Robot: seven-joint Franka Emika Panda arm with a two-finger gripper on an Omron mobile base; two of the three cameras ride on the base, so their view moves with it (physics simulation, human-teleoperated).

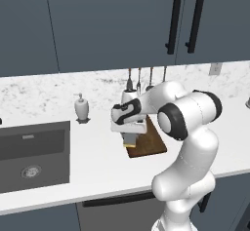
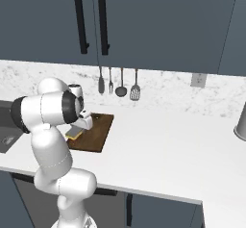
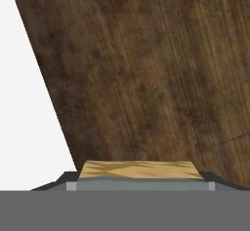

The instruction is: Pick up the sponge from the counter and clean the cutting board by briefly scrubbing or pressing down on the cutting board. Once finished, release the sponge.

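The dark brown cutting board (image 1: 154,140) lies on the white counter (image 1: 97,162), right of the sink. My gripper (image 1: 130,136) points down over the board's near-left corner and is shut on the sponge (image 1: 129,142), whose yellow body shows below the fingers. The sponge sits at or just above the board's surface; I cannot tell whether they touch. From the right base view the sponge (image 2: 74,133) is over the left end of the board (image 2: 96,133). In the hand view the sponge (image 3: 139,170) lies between the two dark tips, with the board (image 3: 146,79) close beneath and bare counter (image 3: 24,103) to its left.
A dark inset sink (image 1: 34,152) is at the left, with a soap dispenser (image 1: 81,108) behind it. Several utensils (image 2: 117,83) hang on the speckled wall behind the board. A metal pot (image 2: 240,123) stands at the far right. Dark cabinets hang overhead.
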